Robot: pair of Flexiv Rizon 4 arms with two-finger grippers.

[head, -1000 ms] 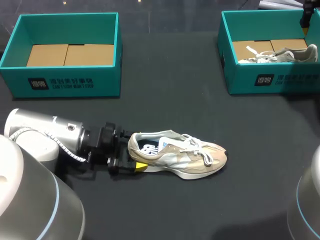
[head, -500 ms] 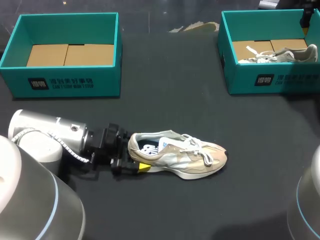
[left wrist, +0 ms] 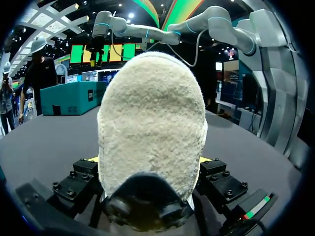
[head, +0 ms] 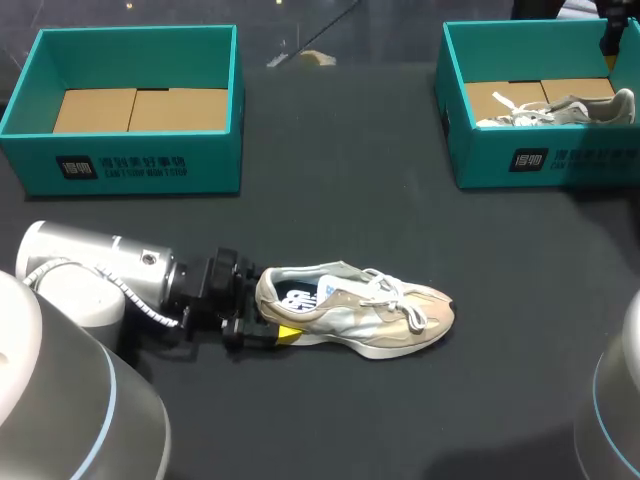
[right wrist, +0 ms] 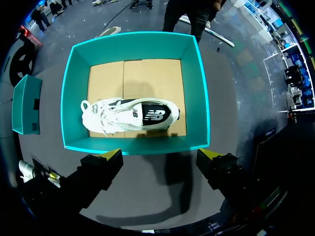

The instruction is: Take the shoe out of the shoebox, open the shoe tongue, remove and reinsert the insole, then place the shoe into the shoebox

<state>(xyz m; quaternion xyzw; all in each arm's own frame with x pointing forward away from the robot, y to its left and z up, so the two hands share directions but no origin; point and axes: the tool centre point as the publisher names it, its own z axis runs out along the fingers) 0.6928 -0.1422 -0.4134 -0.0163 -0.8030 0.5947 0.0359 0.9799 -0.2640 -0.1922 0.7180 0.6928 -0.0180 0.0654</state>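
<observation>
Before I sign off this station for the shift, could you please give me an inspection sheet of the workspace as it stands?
Surface: dark table, bare between the boxes.
Job's things: one shoe lies on its sole mid-table, toe towards my right. The left shoebox shows only its cardboard floor. The right shoebox holds a second shoe on its sole.
Clutter: nothing seen.
Grippers: left gripper is closed on the heel of the shoe on the table. The right gripper is open above the right shoebox.
Cables: coiled cable on the left wrist, clear of the shoe.
Surroundings: nothing seen reaching over the table.
</observation>
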